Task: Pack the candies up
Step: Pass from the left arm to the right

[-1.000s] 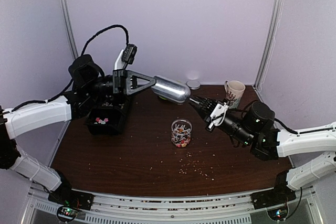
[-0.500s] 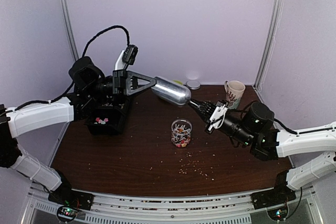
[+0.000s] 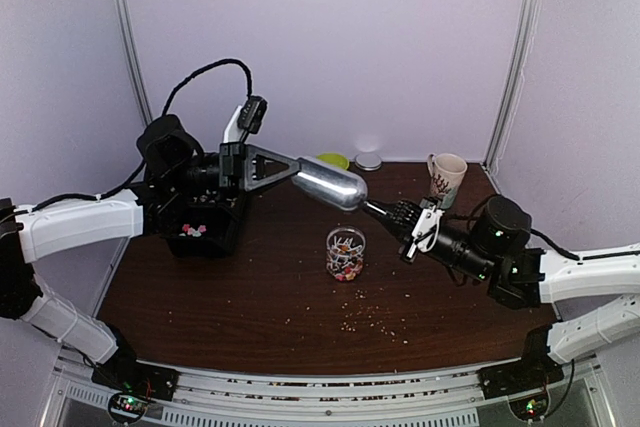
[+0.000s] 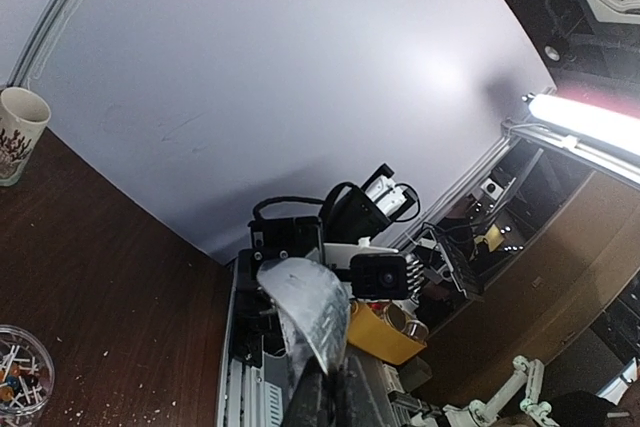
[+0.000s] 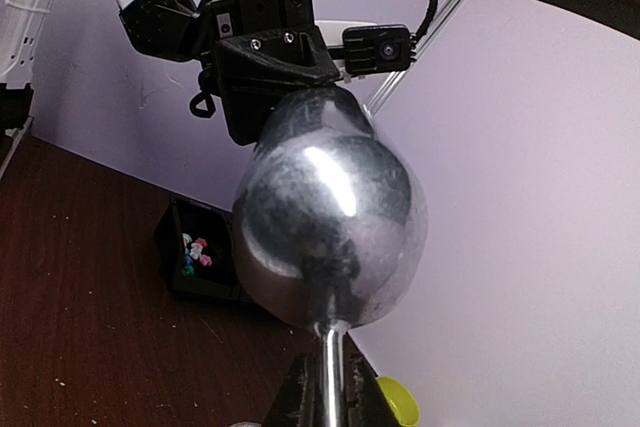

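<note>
Both claws grip the metal scoop (image 3: 328, 185) in mid-air, my left claw (image 3: 292, 171) on its wide end and right claw (image 3: 373, 209) pinching its thin tip, while I see candies (image 3: 345, 265) in the glass (image 3: 331, 239) and black box (image 3: 215, 243).

The scoop (image 3: 328, 185) I held was shiny silver, the table (image 3: 250, 297) dark brown and flecked with pale crumbs (image 3: 375, 317), the tray (image 3: 205, 245) black with pink, white, blue and green candies (image 3: 192, 231) in it, the mug (image 3: 447, 177) white with a dark print, and my arms (image 3: 80, 222) white and black.
</note>
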`<action>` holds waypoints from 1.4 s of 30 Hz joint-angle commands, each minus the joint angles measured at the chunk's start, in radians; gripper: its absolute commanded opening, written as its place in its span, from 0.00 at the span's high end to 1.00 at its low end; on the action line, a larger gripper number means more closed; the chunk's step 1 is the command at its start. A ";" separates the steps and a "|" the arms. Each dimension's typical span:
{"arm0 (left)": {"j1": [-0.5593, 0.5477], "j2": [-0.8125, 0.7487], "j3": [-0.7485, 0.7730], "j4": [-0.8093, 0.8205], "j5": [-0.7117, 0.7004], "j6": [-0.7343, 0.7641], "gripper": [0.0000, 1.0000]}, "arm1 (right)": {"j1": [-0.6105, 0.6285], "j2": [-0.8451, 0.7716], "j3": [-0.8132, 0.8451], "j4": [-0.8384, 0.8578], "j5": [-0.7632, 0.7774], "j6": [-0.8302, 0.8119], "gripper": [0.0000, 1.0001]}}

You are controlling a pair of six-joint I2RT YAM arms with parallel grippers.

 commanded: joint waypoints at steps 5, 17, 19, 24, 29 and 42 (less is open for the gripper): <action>0.034 -0.026 -0.012 -0.040 -0.060 0.045 1.00 | 0.005 -0.046 0.033 0.028 -0.037 0.043 0.80; 0.034 -0.023 -0.016 0.076 -0.031 -0.035 1.00 | 0.005 0.018 0.037 0.045 0.006 -0.008 0.59; 0.034 -0.016 -0.017 0.112 -0.028 -0.058 1.00 | 0.005 0.031 0.037 0.052 0.003 -0.015 0.59; 0.032 -0.003 -0.028 0.171 -0.018 -0.097 1.00 | 0.001 0.060 0.035 0.095 0.006 -0.018 0.65; 0.030 0.006 -0.044 0.229 -0.008 -0.133 1.00 | -0.008 0.086 0.030 0.147 0.018 -0.018 0.66; 0.029 -0.002 -0.042 0.192 -0.004 -0.116 1.00 | -0.029 0.035 0.021 0.125 -0.028 -0.035 0.67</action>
